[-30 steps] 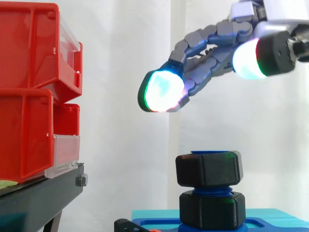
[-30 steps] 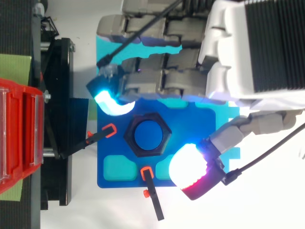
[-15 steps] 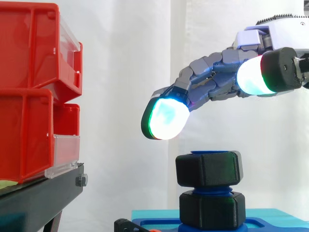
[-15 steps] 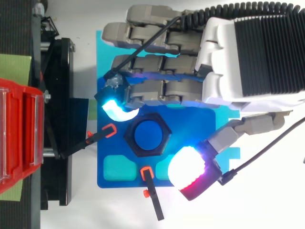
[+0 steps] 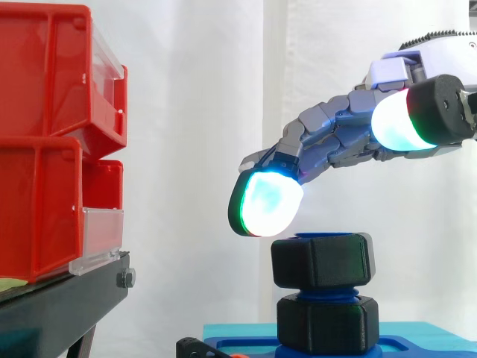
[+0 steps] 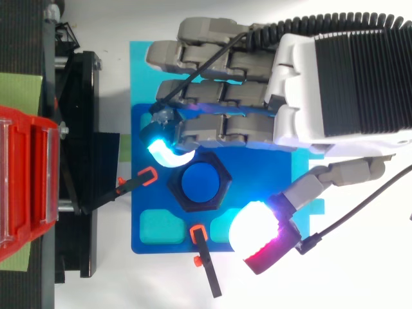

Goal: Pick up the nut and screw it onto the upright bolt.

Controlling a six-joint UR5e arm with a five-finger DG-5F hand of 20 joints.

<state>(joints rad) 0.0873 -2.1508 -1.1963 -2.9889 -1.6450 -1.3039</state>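
The hand (image 5: 339, 138) reaches in from the right, palm down, fingers loosely extended and sloping downward, holding nothing. One glowing fingertip (image 5: 267, 203) hangs close above the left edge of the black hexagonal nut (image 5: 322, 261); the thumb's pad (image 5: 395, 123) sits higher, well apart. The nut sits level at the top of the upright blue bolt (image 6: 199, 182), its axis vertical, above a second black hex piece (image 5: 326, 322) on a blue base (image 6: 145, 241). Red bins (image 5: 45, 142) stand to the left.
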